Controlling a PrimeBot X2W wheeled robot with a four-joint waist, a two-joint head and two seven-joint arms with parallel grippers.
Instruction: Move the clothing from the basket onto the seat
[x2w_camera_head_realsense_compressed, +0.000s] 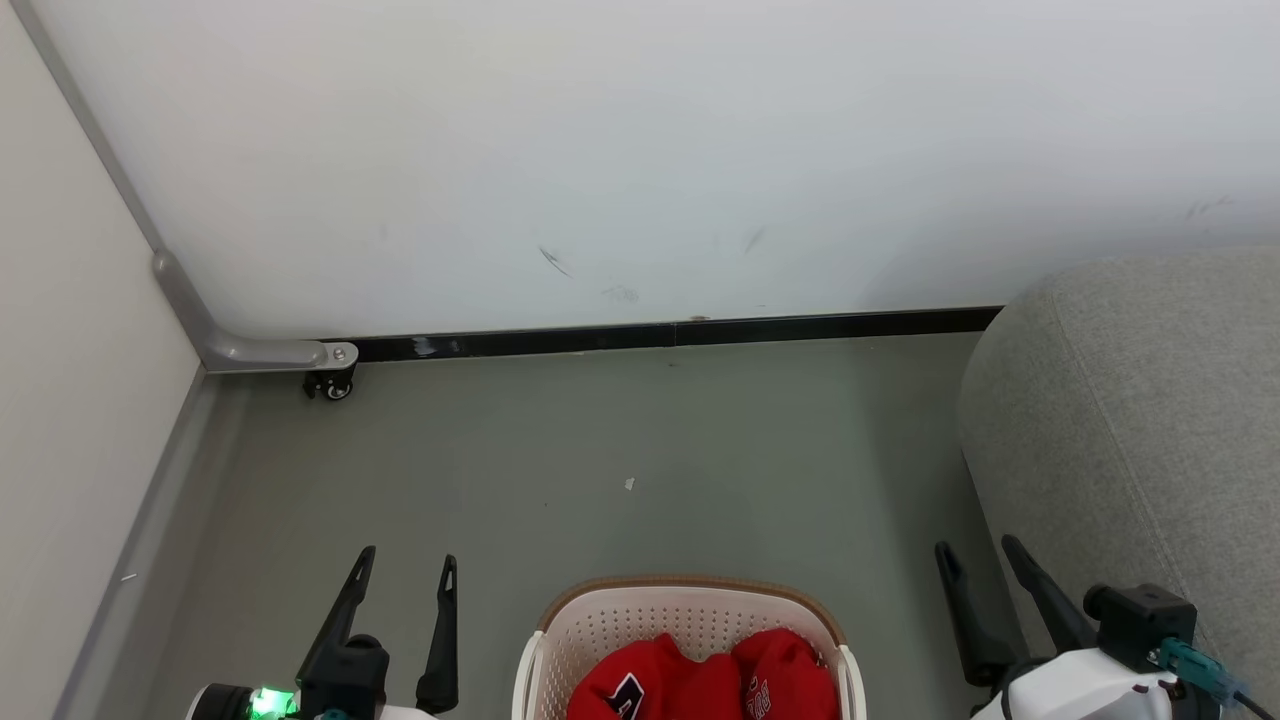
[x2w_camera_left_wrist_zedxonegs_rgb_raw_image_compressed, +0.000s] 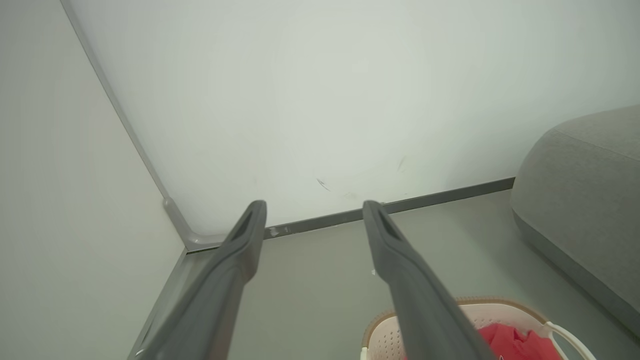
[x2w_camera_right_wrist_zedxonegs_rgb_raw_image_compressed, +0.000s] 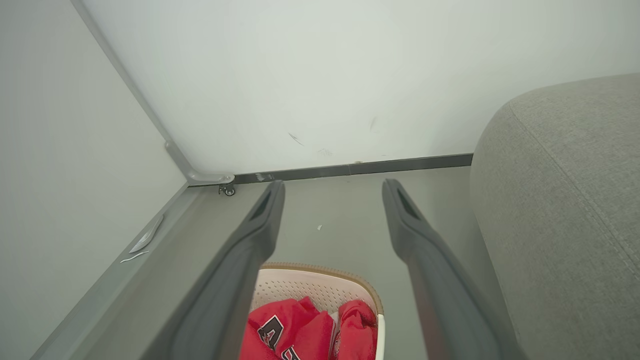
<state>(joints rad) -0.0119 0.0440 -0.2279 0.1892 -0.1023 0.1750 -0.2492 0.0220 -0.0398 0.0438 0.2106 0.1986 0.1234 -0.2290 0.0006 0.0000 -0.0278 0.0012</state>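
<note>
- Head view: the red clothing (x2w_camera_head_realsense_compressed: 700, 680) lies bunched in the basket (x2w_camera_head_realsense_compressed: 690, 582) as two lumps side by side, so the heap's long axis runs left to right across the basket.
- The basket sits on the floor (x2w_camera_head_realsense_compressed: 620, 450) between the two arms. Its clothing lies right of the left gripper (x2w_camera_head_realsense_compressed: 408, 556) and left of the right gripper (x2w_camera_head_realsense_compressed: 975, 545), nearer the robot than either pair of fingertips.
- Both grippers hang beside the basket, well clear of it, with jaws apart and nothing held.
- Neither arm looks clearly nearer. The right wrist view shows the cloth low between its own fingers, while the left wrist view has it off to one side.
- The sofa (x2w_camera_head_realsense_compressed: 1130, 420) stands right of the basket, on the right arm's side. I judge that arm better placed: draw back, reach down, then carry across.
</note>
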